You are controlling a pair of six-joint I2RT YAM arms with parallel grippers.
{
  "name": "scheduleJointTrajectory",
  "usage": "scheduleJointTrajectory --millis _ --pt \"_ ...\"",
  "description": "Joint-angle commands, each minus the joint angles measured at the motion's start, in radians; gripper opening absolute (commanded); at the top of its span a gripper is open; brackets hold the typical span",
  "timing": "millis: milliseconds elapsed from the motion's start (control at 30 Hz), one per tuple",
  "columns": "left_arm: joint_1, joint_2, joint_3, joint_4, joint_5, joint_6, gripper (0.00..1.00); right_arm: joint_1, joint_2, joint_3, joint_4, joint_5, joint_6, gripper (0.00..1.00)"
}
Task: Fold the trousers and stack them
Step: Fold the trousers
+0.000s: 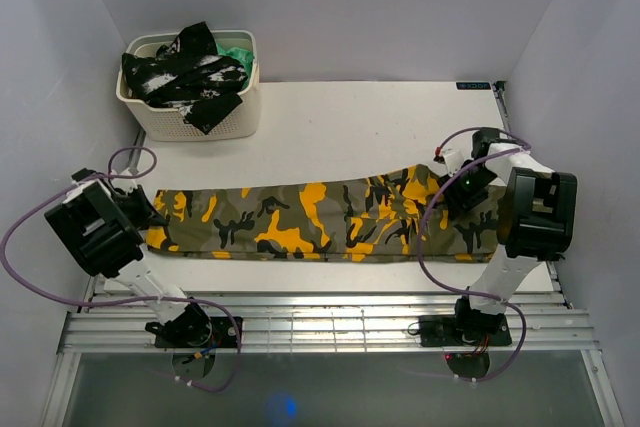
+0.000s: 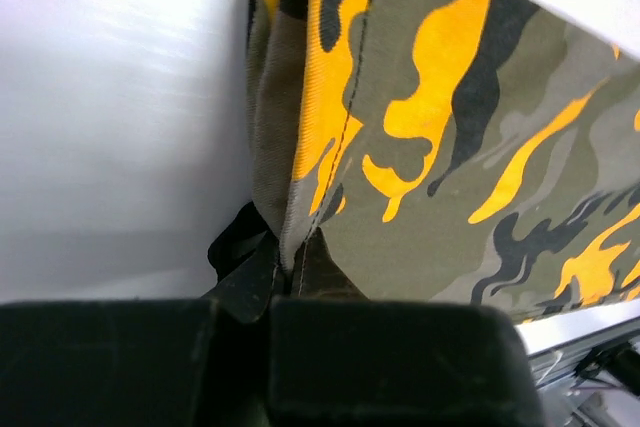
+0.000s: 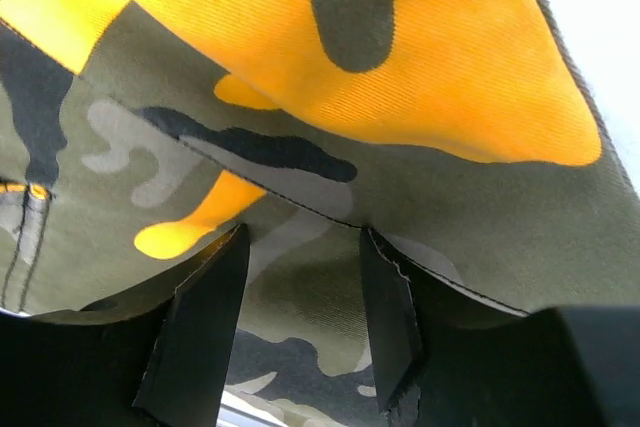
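Lying flat L-to-R across your white table (image 1: 350, 127), twill camo trousers (image 1: 300, 219): L gripper (image 2: 285, 272) clamped on left hem seam; R gripper (image 3: 300, 287) fingers apart, straddling right-end cloth.

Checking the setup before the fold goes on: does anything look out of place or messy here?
Only the basket at the far left corner: a black-and-white garment spills over its front rim instead of lying inside. The trousers lie flat and lengthwise across the table, with no tear or stain visible.
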Motion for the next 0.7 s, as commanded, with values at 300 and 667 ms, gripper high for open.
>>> scheduleJointTrajectory --millis 300,667 --pt "0.101 0.060 0.249 0.028 -0.259 0.081 0.00 0.088 0.001 0.096 0.008 -0.131 0.093 0.71" --pt "0.101 0.067 0.292 0.014 -0.286 0.099 0.00 -0.172 -0.079 0.222 -0.170 -0.279 -0.042 0.58"
